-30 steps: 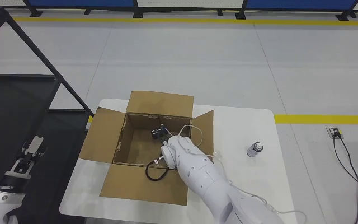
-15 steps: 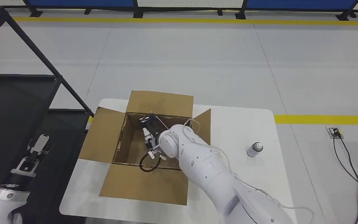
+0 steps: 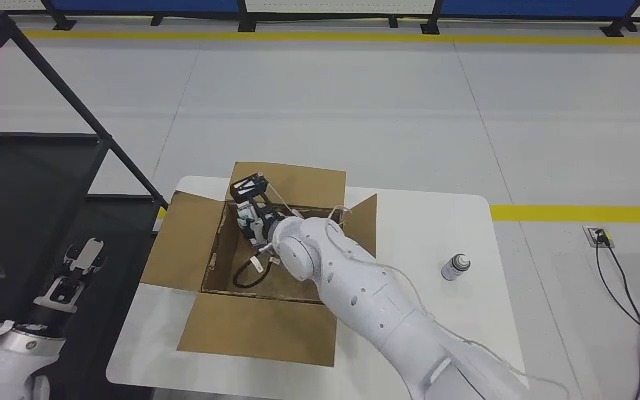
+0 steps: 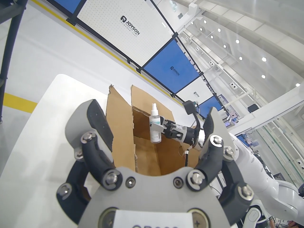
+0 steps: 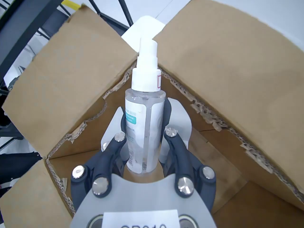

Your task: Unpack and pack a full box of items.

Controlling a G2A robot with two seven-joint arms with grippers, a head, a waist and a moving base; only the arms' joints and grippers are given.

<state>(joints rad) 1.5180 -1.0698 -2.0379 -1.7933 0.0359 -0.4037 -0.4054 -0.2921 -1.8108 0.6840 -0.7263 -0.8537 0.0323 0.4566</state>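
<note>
**While pinched upright, the spray bottle hangs over the box's far-left corner**

Where the top view shows its lower left corner, the left gripper (image 3: 82, 255) sits off the edge of the bench (image 3: 430, 215), well apart from everything on it. Its jaws are spread wide with nothing between them.

Next comes the cardboard box (image 3: 185, 240), left of centre in the frame, with its flaps folded open. The near and left flaps lie almost flat. The right flap stands tilted up.

The right gripper (image 5: 145, 117) is over the upper left corner of the box's mouth. Its jaws are pressed against the two sides of a clear spray bottle (image 4: 154, 119), gripping it around the labelled middle of the body. In the left wrist view the bottle's long axis runs vertical, with the white spray head on top and the base down towards the inside of the box. The arm hides much of the box's interior from above, and the stretch of floor in the right wrist view is plain cardboard.

Beyond the gripper, the far flap stands up.

Towards the right of the frame, well apart from the box, a small bottle (image 3: 455, 266) with a dark cap stands on the bench.
</note>
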